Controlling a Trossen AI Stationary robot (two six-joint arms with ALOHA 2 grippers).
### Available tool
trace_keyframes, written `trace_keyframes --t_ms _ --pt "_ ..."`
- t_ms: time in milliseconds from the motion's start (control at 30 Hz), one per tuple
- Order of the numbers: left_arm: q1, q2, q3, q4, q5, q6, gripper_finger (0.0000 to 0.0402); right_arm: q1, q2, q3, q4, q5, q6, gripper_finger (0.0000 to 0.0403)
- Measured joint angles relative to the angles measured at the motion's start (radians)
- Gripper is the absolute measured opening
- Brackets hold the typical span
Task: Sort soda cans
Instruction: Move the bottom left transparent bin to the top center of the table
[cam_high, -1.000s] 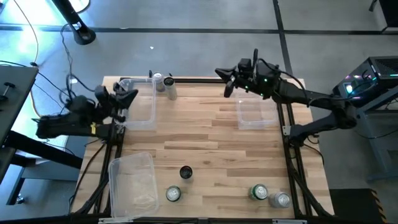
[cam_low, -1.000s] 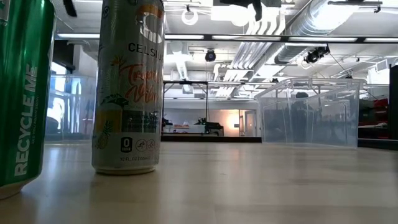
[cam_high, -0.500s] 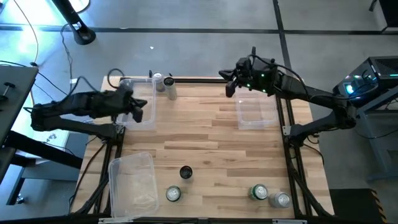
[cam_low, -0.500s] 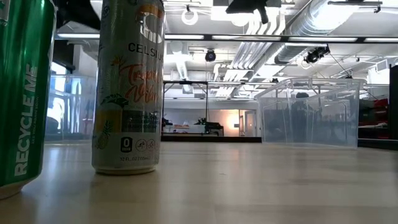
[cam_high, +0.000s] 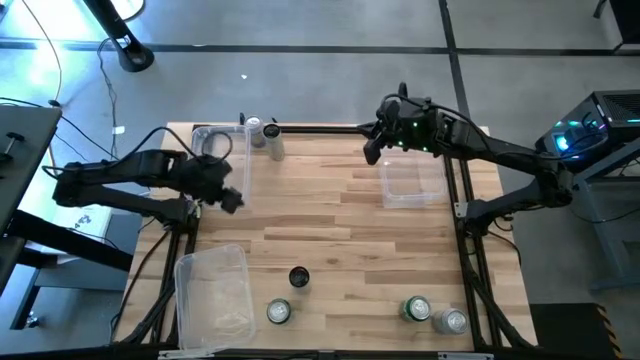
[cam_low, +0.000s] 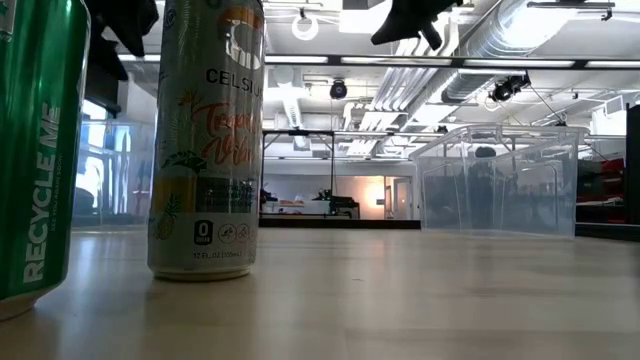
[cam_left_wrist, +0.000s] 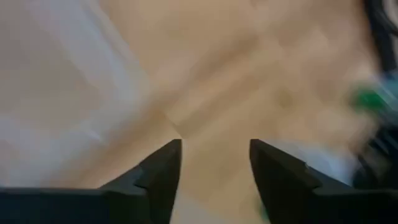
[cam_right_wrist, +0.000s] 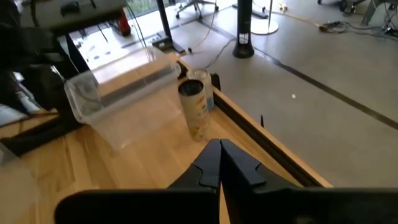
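Six soda cans stand upright on the wooden table. Two silver ones (cam_high: 253, 127) (cam_high: 272, 141) are at the far edge, and both of them show in the right wrist view. A black can (cam_high: 298, 277) and a green can (cam_high: 279, 312) stand near the front. Another green can (cam_high: 417, 309) and a silver can (cam_high: 453, 321) stand at the near right. My left gripper (cam_high: 233, 199) (cam_left_wrist: 216, 155) hangs open, tipped down over the near right corner of the far-left clear bin (cam_high: 222, 165). My right gripper (cam_high: 370, 150) (cam_right_wrist: 219, 149) is shut in the air near the far edge.
A clear bin (cam_high: 410, 180) sits at the right, below the right arm, and a third clear bin (cam_high: 213, 290) at the near left. In the low view the green can (cam_low: 35, 150) and the silver can (cam_low: 205, 140) stand close to the camera. Bare wood lies mid-table.
My left gripper has swung down and toward the near side, over the far-left bin's near corner, and has tipped from roughly level to pointing down. My right gripper has tipped somewhat downward in place. No can has moved.
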Motion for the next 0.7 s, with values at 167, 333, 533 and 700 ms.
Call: trace_keyframes --t_ms 167,333,533,700 --pt "-0.077 -0.011 0.004 0.070 0.269 -0.058 0.0235 0.000 0.000 0.000 -0.012 0.000 -0.029 0.0000" --pt "-0.221 -0.003 0.035 0.028 0.224 -0.112 0.0241 0.000 0.000 0.000 -0.041 0.000 -0.018 0.0000" --pt "-0.399 0.080 0.049 -0.103 0.124 -0.122 0.0241 0.000 0.000 -0.022 -0.045 0.000 -0.018 0.0000" --pt "-0.520 0.179 0.049 -0.185 0.017 -0.074 0.0241 0.000 0.000 -0.035 -0.045 0.021 -0.013 0.0000"
